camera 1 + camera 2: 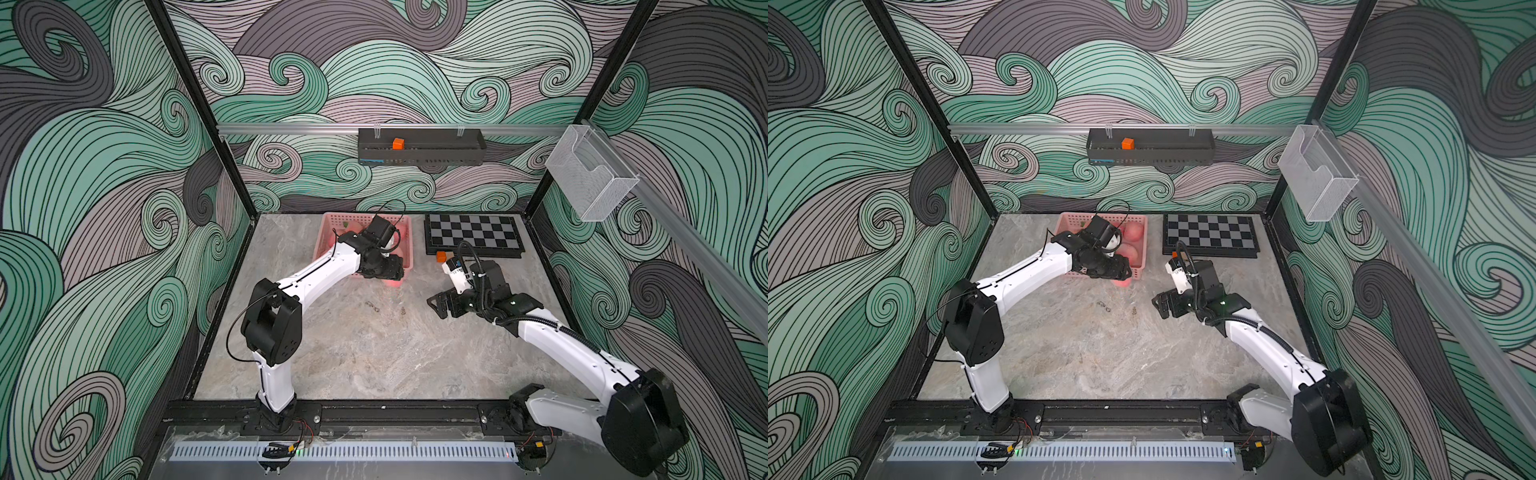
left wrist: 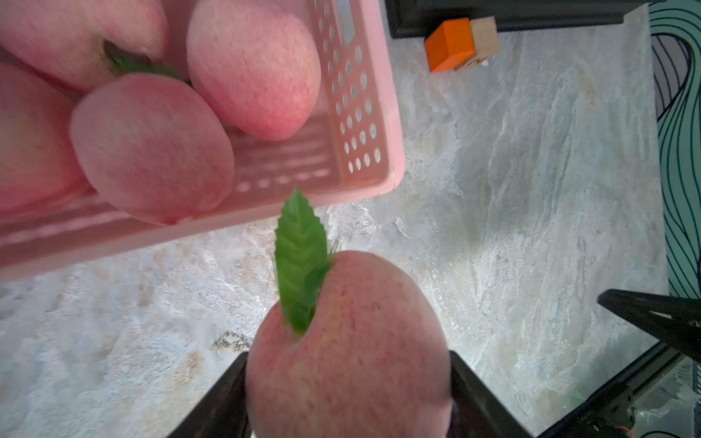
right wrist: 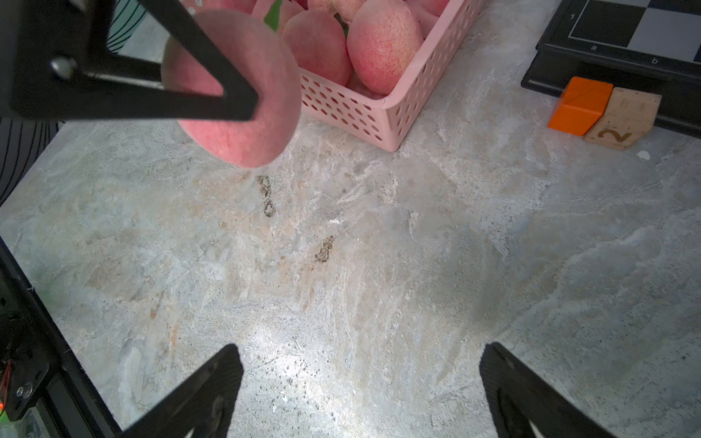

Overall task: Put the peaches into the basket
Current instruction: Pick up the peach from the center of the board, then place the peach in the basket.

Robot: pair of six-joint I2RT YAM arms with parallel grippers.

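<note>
So the left tool [image 2: 347,358] is clamped on a leafy peach [image 2: 352,322], right by the near corner of the pink basket [image 1: 326,232], about the centre of the frame in a top view. More peaches [image 3: 383,45] sit inside the basket. Right tool [image 3: 360,360] is spread wide apart, empty, over the counter [image 3: 379,246].

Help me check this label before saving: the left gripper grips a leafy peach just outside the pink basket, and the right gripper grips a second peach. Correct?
No. The right gripper holds nothing: the right wrist view shows its jaws wide open over the table. The left gripper does grip a leafy peach just outside the pink basket.
</note>
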